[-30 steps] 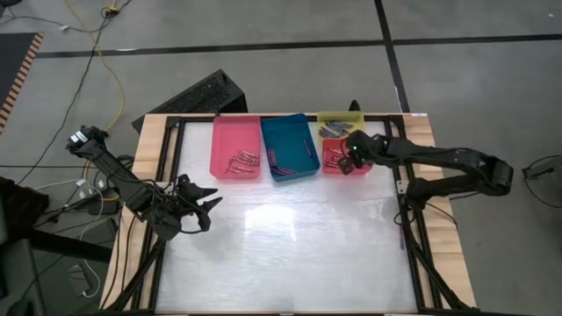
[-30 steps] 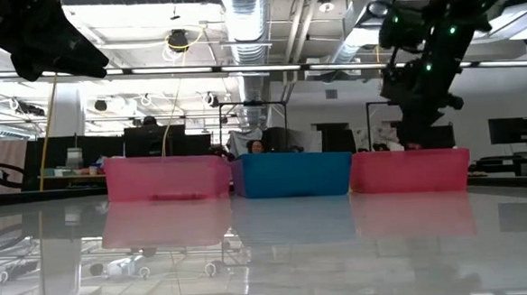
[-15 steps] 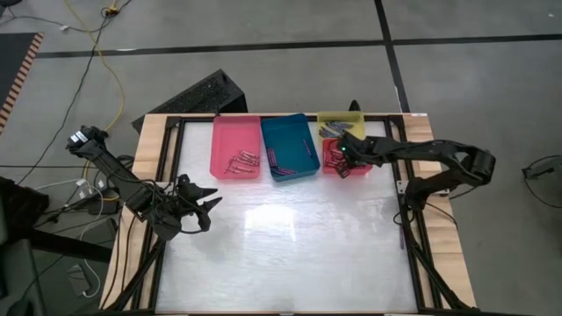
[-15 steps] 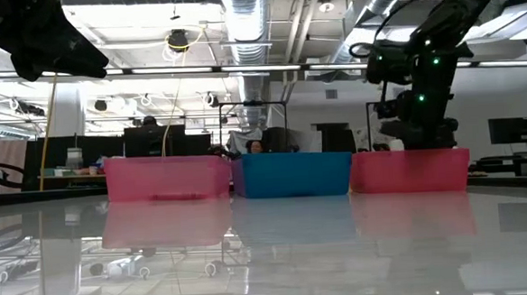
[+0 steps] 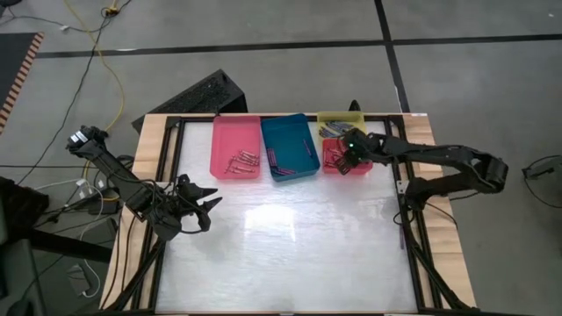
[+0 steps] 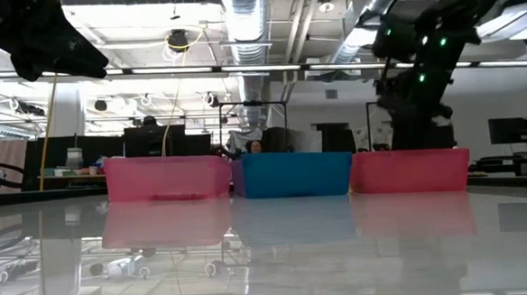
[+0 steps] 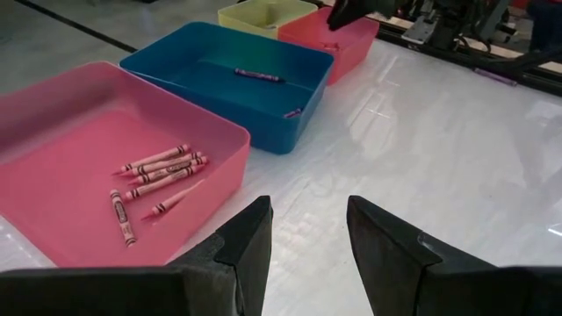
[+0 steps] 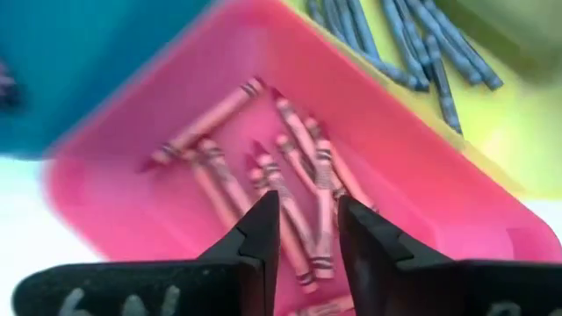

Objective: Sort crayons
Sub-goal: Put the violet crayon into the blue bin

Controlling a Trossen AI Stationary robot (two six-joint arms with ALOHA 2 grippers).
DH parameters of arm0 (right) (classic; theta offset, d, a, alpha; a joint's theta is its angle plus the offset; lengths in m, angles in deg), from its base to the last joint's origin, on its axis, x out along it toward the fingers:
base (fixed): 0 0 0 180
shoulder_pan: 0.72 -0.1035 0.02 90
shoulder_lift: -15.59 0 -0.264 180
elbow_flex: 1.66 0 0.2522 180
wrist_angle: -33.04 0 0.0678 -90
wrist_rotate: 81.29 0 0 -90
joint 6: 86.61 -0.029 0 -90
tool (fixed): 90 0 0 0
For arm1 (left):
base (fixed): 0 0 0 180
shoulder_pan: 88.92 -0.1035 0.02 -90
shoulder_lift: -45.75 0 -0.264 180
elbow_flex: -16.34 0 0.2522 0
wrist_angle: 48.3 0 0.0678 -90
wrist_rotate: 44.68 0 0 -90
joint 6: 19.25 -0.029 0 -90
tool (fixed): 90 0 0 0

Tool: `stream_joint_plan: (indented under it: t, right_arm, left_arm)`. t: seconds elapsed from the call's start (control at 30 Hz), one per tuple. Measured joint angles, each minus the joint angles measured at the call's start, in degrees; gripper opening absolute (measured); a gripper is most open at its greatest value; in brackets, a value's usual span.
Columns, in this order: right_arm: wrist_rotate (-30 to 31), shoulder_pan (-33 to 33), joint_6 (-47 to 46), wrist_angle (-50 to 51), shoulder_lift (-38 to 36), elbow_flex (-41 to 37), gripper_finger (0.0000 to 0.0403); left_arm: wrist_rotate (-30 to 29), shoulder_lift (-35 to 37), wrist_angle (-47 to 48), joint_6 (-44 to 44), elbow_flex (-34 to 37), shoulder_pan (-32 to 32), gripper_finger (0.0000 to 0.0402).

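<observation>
Red crayons (image 8: pixel 290 167) lie on the floor of the red tray (image 5: pixel 337 169) at the table's far right. My right gripper (image 8: pixel 307 228) hovers just above them, open and empty; it also shows in the high view (image 5: pixel 345 158) and the low view (image 6: pixel 418 126). Grey-blue crayons (image 8: pixel 395 39) lie in the yellow tray (image 5: pixel 341 117) behind it. Purple crayons (image 7: pixel 258 75) lie in the teal tray (image 5: pixel 303 167), and pink crayons (image 7: pixel 158 171) lie in the pink tray (image 5: pixel 235 123). My left gripper (image 7: pixel 307 237) waits open at the table's left (image 5: pixel 204 204).
The pink, teal and red trays stand side by side along the table's far edge, with the yellow tray behind the red one. The white table top (image 5: pixel 290 246) stretches in front of them. A dark keyboard-like case (image 5: pixel 198 95) lies beyond the table's far left corner.
My right gripper has shifted a little toward the table's left and dipped toward the red tray, then come back toward the right and risen slightly. It stays over the red tray. My left arm has kept still.
</observation>
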Motion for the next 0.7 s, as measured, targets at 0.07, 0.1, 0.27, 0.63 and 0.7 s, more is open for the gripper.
stream_joint_plan:
  t: [0.07, 0.1, 0.27, 0.63, 0.7]
  right_arm:
    - [-1.65, -0.05, 0.06, 0.73, -2.85, 0.43, 0.0116]
    - [-2.66, -0.12, 0.1, 0.88, -4.3, 0.81, 0.0118]
    - [-7.25, -1.73, 0.15, 2.15, -11.87, 3.78, 0.0118]
    - [-22.34, -17.8, -12.0, 1.53, -22.72, 6.67, 0.0118]
    - [-22.29, -23.06, -14.31, 1.23, -22.5, 6.67, 0.0118]
  left_arm:
    - [0.0, 0.01, 0.0, 0.01, 0.0, 0.01, 0.0139]
    - [0.0, 0.01, 0.0, 0.02, 0.0, -0.01, 0.0139]
    - [0.0, 0.0, -0.02, 0.06, 0.0, 0.0, 0.0139]
    - [-0.01, 0.01, -0.02, 0.14, 0.0, 0.01, 0.0139]
    - [0.0, 0.01, -0.04, 0.16, 0.0, 0.01, 0.0139]
